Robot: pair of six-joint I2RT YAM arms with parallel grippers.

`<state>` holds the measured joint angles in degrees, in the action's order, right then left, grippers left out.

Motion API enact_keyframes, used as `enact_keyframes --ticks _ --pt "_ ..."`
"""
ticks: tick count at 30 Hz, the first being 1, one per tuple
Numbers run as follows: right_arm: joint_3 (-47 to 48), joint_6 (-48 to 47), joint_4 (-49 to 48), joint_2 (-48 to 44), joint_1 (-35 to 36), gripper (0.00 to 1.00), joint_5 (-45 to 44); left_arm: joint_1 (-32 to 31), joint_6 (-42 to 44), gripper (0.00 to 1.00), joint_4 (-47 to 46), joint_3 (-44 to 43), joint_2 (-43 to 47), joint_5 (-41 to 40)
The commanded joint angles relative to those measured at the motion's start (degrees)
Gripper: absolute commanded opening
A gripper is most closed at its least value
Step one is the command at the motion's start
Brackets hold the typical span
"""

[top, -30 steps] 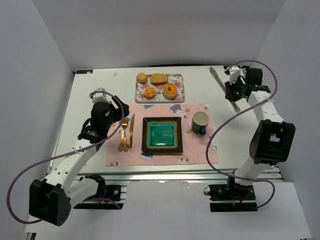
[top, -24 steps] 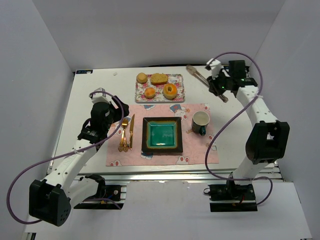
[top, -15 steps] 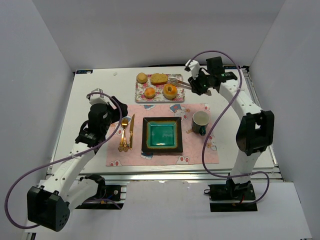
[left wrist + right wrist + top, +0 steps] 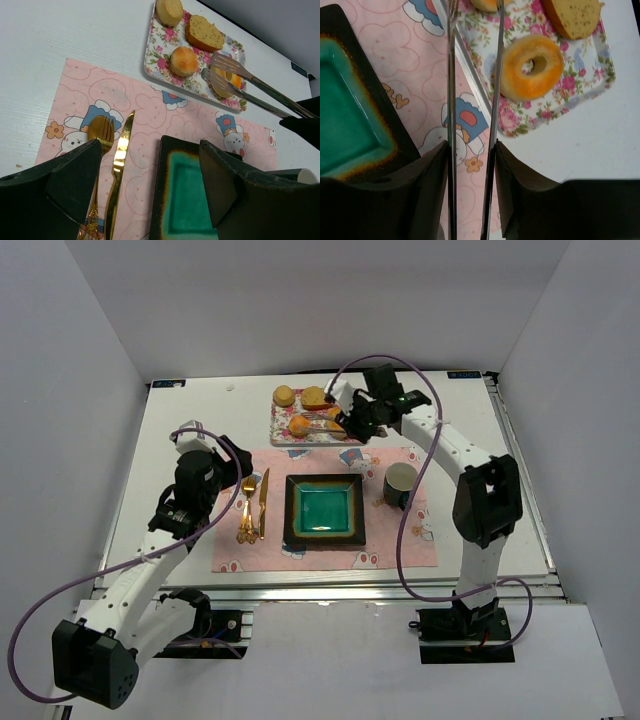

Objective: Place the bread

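White table (image 4: 180,440) boxed by grey walls (image 4: 300,310), pink placemat (image 4: 392,542), left gripper (image 4: 149,150) gaping empty, right gripper (image 4: 470,147) clamping tongs (image 4: 451,75)

"Can you see the whole bread (image 4: 482,4) from the right wrist?"

"No. The top edge cuts it off, but a large part shows. The tips of the tongs (image 4: 451,75) go off that edge too."

"And the doughnut (image 4: 236,80) from the left wrist?"

"The tongs hide most of it. The mug (image 4: 306,175) is only a rim in the corner."
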<state>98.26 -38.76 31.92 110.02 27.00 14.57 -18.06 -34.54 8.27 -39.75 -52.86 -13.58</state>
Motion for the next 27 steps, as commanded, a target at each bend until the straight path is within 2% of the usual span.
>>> enact_keyframes --ticks 1,7,18,27 --pt "2.4 -3.7 -5.2 1.9 2.2 0.46 -1.7 0.4 0.2 0.88 1.5 0.2 1.4 -1.4" --pt "2.9 -4.9 -7.0 3.8 3.4 0.5 -3.8 0.4 0.0 0.88 1.9 0.5 2.2 -2.2" --pt "-1.0 -7.4 -13.6 2.8 4.6 0.51 -6.7 0.4 0.0 0.88 1.1 0.5 1.0 -2.5" --pt "-1.2 -8.5 -13.5 4.3 5.7 0.52 -7.1 0.4 0.6 0.88 0.8 -0.2 -0.1 -2.5"
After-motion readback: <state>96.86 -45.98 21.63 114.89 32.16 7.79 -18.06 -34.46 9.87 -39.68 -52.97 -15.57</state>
